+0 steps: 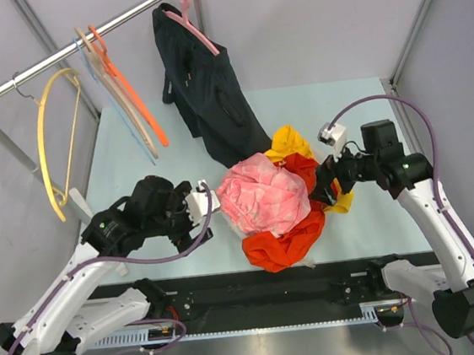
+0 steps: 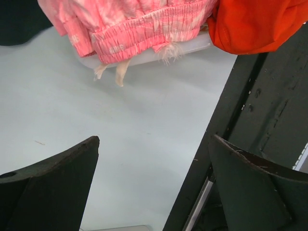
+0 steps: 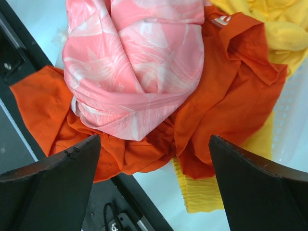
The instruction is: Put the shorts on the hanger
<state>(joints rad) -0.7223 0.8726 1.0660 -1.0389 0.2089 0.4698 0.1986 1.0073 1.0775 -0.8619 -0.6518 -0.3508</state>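
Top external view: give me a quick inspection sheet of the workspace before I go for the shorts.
Surface: pale blue table, bare to the left of the pile.
Job's things: pink shorts crumpled on top of the pile, ungripped; yellow hanger on the rail, nothing on it.
Clutter: orange-red garment and yellow garment under the shorts; black garment on a pink hanger; orange hanger on the rail.
Grippers: left gripper open beside the shorts; right gripper open over the pile; fingers hold nothing.
Cables: purple cable along each arm.
Surroundings: grey walls; beige and blue hangers also on the rail, clear tray under the pile.
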